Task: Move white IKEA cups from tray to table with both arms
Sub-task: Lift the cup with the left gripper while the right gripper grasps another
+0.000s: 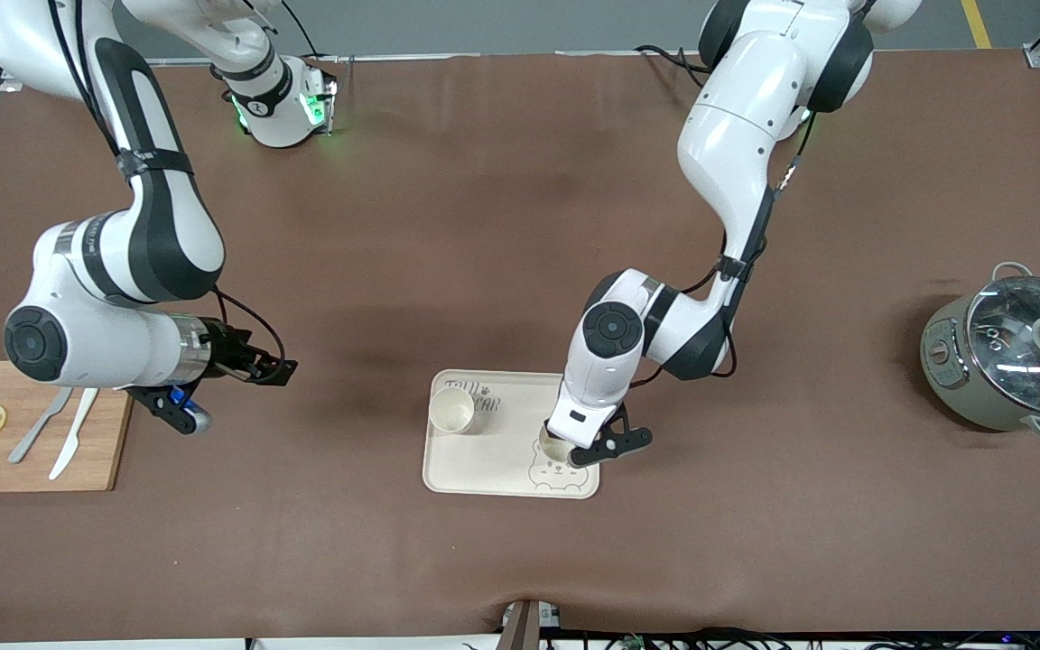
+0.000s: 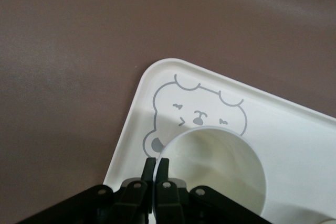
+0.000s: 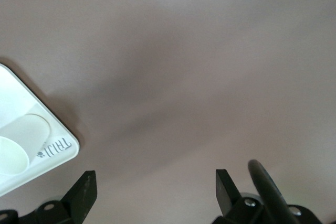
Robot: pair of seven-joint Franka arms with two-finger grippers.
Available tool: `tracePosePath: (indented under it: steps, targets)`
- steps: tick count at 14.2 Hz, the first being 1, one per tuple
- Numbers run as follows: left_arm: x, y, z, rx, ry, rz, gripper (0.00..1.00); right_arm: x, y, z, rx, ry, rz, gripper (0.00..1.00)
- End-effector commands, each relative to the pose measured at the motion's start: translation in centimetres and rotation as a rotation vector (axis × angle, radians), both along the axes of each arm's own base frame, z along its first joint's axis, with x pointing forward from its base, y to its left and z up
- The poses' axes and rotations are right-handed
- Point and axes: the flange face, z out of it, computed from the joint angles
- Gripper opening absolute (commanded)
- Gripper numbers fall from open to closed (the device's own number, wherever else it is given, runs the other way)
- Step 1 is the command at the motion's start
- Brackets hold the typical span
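Observation:
One white cup (image 1: 451, 412) stands upright on the bear-print tray (image 1: 493, 469), at the corner toward the robots and the right arm's end. My left gripper (image 1: 574, 451) is shut on the rim of the second white cup (image 1: 554, 449), which is upright over the bear drawing. In the left wrist view the fingertips (image 2: 157, 162) pinch the wall of that cup (image 2: 220, 166) above the tray (image 2: 137, 114). I cannot tell if it touches the tray. My right gripper (image 1: 240, 395) is open and empty over bare table between the cutting board and the tray; its wrist view (image 3: 156, 182) shows the tray corner (image 3: 58, 145).
A wooden cutting board (image 1: 96, 460) with two lemon slices and two knives lies at the right arm's end. A grey-green pot with a glass lid (image 1: 1012, 352) stands at the left arm's end. The table is covered in brown mat.

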Motion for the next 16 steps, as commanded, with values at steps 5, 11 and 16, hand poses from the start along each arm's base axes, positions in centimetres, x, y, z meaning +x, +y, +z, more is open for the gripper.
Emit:
tracePosePath:
  steps: [5, 11, 16]
  targets:
    - [-0.5, -1.2, 0.9, -0.019, -0.002, 0.031, 0.0, 0.8, 4.0, -2.2, -0.012, -0.01, -0.082, 1.0]
    - [-1.3, -0.5, 6.2, 0.029, 0.076, 0.037, 0.0, 0.7, 6.6, -3.3, -0.021, -0.015, -0.109, 1.0]
    - [-3.2, 1.1, 14.1, 0.091, 0.178, 0.001, 0.0, 0.9, 11.5, -4.9, -0.034, -0.069, -0.183, 1.0]
